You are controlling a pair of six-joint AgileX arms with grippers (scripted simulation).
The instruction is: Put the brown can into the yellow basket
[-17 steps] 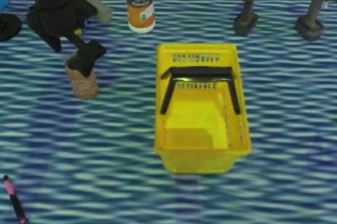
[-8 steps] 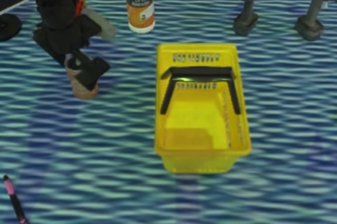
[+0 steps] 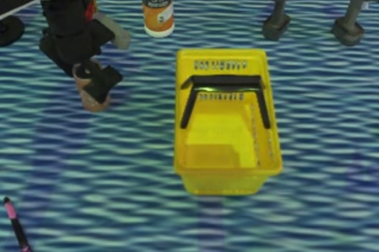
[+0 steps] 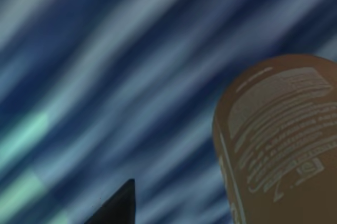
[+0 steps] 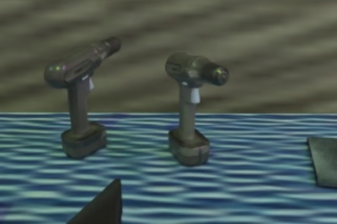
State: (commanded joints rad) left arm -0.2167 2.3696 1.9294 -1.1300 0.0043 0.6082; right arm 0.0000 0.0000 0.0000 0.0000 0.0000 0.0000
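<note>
At table's left rear, brown can (image 3: 90, 89) stands upright under my left gripper (image 3: 95, 80), well left of yellow basket (image 3: 227, 128). Can's printed side fills left wrist view beside one dark fingertip (image 4: 117, 205); whether fingers touch or clamp can, cannot tell. Left arm reaches down from rear left edge. Right arm not seen from above; its camera faces two drills (image 5: 134, 103).

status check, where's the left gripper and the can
Left gripper down over the brown can, top view's left. Yellow basket empty, mid-table. Path between them clear; right arm out of the top view.
</note>
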